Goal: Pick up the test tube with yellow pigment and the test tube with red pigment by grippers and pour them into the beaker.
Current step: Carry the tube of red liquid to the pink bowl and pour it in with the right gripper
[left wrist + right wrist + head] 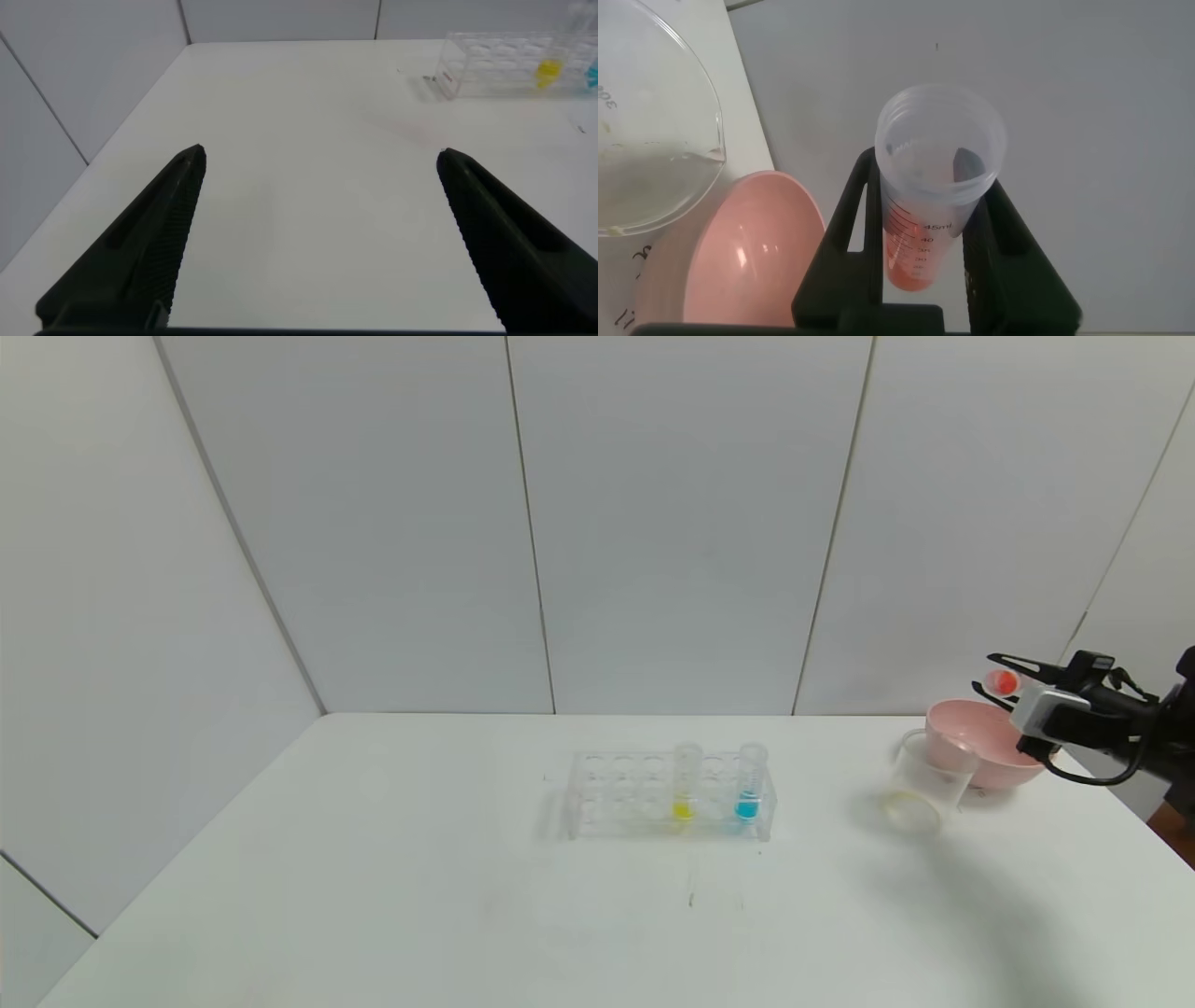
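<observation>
The test tube with red pigment [1004, 682] is clamped between the fingers of my right gripper [999, 683], in the air at the far right above the pink bowl, behind and to the right of the beaker [924, 786]. In the right wrist view the gripper [929, 177] is shut on this tube [934, 196], with red-orange liquid in its lower end and the beaker's rim [710, 121] beside it. The test tube with yellow pigment [684, 784] stands upright in the clear rack [611, 793] at mid-table. My left gripper [320, 152] is open and empty over bare table, outside the head view.
A blue-tipped tube [748, 786] stands in the rack to the right of the yellow one. A pink bowl [985, 751] sits right behind the beaker and shows in the right wrist view [738, 261]. The rack [495, 79] shows far off in the left wrist view. Table edges lie left and right.
</observation>
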